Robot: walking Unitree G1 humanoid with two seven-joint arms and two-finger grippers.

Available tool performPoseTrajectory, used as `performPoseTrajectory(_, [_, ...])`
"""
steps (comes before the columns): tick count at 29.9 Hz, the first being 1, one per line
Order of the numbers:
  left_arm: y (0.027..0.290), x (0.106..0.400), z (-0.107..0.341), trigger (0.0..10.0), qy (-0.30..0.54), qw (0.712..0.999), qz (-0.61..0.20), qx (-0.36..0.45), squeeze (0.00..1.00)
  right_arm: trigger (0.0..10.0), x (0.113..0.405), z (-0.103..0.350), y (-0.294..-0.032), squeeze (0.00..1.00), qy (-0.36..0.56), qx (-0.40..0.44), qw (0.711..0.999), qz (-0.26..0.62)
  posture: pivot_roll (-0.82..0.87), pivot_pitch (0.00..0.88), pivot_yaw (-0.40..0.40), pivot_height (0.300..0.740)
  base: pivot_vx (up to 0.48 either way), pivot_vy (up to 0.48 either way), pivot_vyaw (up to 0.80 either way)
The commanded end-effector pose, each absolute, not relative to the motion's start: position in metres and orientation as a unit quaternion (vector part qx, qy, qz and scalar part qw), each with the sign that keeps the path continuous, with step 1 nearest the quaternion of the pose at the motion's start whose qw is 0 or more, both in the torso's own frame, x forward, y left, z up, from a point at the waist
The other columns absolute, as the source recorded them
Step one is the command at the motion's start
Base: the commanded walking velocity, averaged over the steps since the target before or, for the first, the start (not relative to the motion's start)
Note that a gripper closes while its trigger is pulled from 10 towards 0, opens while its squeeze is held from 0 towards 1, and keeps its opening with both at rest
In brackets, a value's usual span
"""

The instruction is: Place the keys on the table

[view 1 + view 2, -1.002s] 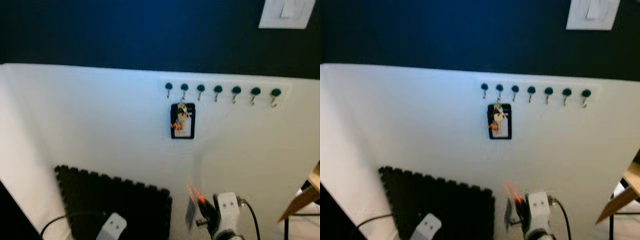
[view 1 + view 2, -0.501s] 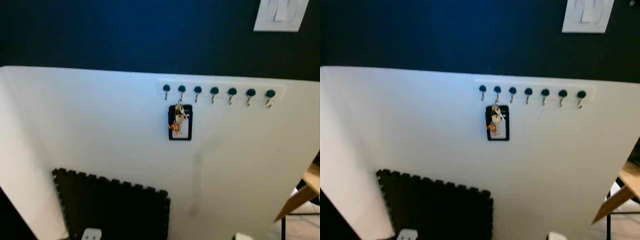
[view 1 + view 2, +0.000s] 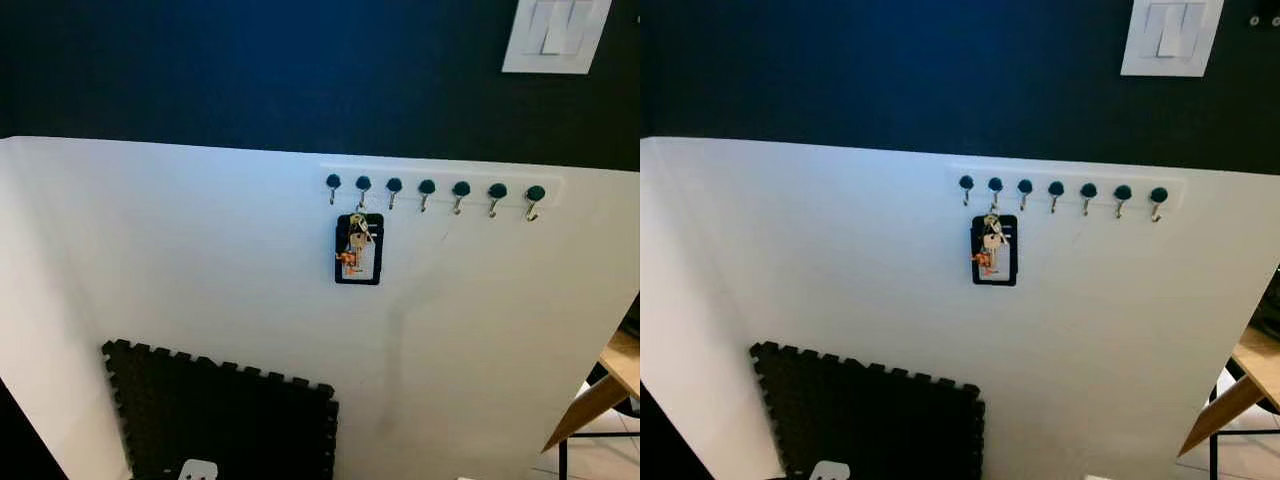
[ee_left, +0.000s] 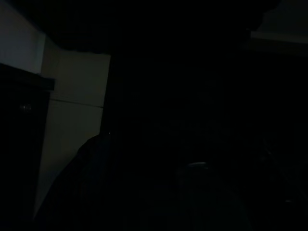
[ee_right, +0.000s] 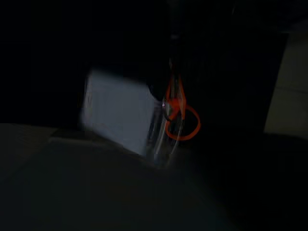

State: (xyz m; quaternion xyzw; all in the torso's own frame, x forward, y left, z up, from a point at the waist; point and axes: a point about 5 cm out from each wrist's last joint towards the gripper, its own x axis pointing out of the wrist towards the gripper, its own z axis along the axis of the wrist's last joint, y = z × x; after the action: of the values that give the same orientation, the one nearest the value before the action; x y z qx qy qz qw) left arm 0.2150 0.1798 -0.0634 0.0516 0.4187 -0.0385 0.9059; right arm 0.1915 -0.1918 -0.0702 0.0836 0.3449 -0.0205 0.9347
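— Largest first?
— Dark blue wall (image 3: 250, 60) across the top of the head views, white wall panel (image 3: 200, 260) below it, filling the middle. White light switch (image 3: 556, 35) at upper right. Black foam mat (image 3: 225, 420) with a toothed edge leaning at lower left of centre. Wooden surface (image 3: 610, 385) edge at the far right, on a thick wooden leg.
— And smaller?
— White rack of hooks (image 3: 430, 188), seven dark knobs in a row, right of centre. Hanging from the second hook from the left: a bunch of keys (image 3: 359, 240) with an orange tag, in front of a black-framed card holder (image 3: 995, 262). Some print on the card, too small to read.
— The jaws?
— A white bit of the left arm (image 3: 197, 470) at the bottom edge. Left wrist view nearly black; cannot tell the state of the left gripper. In the right wrist view, a dim, blurred second set of keys (image 5: 166, 137) dangling mid-frame with an orange ring (image 5: 182, 120) and a pale tag (image 5: 118, 113). The right gripper is clenched on them.
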Motion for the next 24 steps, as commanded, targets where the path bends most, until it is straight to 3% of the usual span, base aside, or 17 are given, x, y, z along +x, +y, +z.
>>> performPoseTrajectory(1, [0.1734, 0.2098, -0.0673, 10.0, 0.423, 0.903, -0.058, 0.057, 0.0, 10.0, 0.188, -0.0716, -0.1928, 0.0, 0.346, 0.074, 0.935, -0.017, 0.04, 0.0, 0.016, 0.74, 0.0, 0.0, -0.8])
performPoseTrajectory(24, [0.1671, 0.2137, -0.0651, 10.0, 0.398, 0.913, -0.07, 0.053, 0.0, 10.0, 0.1873, -0.0713, -0.1889, 0.0, 0.338, 0.06, 0.939, 0.0, 0.05, 0.0, 0.014, 0.74, 0.0, 0.0, -0.8])
